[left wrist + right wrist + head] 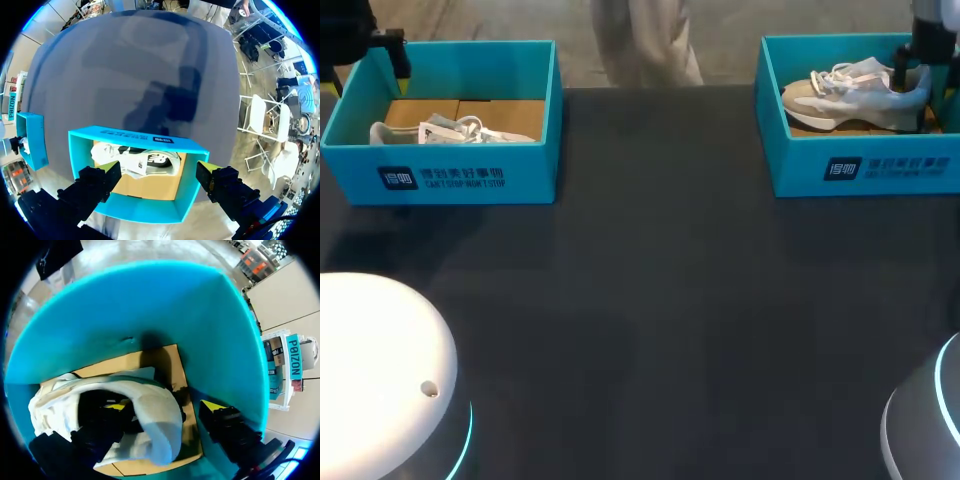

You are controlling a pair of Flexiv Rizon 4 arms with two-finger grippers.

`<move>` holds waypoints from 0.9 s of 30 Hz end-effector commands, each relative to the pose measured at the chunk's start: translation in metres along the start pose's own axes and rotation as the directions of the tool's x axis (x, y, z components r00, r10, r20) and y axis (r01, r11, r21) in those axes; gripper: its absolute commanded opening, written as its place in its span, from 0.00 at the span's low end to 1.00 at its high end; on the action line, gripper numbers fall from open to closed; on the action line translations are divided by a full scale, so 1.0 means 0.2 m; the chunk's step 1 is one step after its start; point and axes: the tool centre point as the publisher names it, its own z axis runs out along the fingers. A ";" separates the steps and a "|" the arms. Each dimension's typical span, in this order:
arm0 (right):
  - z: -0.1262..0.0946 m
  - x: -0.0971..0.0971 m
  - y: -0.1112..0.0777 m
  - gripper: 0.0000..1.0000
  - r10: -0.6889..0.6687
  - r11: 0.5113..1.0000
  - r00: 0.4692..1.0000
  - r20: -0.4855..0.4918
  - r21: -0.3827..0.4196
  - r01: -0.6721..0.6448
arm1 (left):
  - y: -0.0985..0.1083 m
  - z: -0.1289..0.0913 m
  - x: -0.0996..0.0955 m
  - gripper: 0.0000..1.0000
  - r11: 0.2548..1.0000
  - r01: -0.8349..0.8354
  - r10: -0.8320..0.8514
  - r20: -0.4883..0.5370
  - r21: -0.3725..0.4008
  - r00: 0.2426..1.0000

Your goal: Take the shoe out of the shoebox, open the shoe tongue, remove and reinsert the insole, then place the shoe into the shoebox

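- On the dark desk (650, 300) the count is two teal shoeboxes. The left shoebox (440, 178) is at the far left and the right shoebox (865, 170) at the far right, well apart.
- Two pale shoes, one per box. The left shoe (450, 130) lies low on the cardboard floor of its box. The right shoe (855, 95) sits upright in its own, toe toward the middle of the desk.
- Two arms as well. The left arm (350, 40) is at the far corner of the left shoebox, and the right arm (932, 30) is over the heel end of the right shoe.
- Left fingers (102, 177): spread wide and released, hanging above the left shoebox with the shoe below and between them, holding nothing.
- Right fingers (220, 417): down inside the right shoebox, parted and straddling the heel. One is sunk in the shoe's opening. The other stands outside the heel with a strip of cardboard showing between it and the shoe, so there is no grasp.
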 end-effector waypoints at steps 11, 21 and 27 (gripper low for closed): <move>0.06 0.01 0.04 0.23 -0.020 0.997 0.998 0.062 0.073 0.015 | 0.00 0.00 0.00 1.00 1.000 0.000 0.000 -0.002 0.000 1.000; 0.05 -0.03 0.00 0.00 -0.009 0.998 0.996 0.087 0.067 0.003 | 0.00 0.00 0.00 1.00 1.000 0.000 0.000 -0.002 0.000 1.000; 0.00 -0.07 -0.04 0.00 0.003 0.999 0.997 0.073 0.050 -0.007 | 0.00 0.00 0.00 1.00 1.000 0.000 0.000 -0.002 0.000 1.000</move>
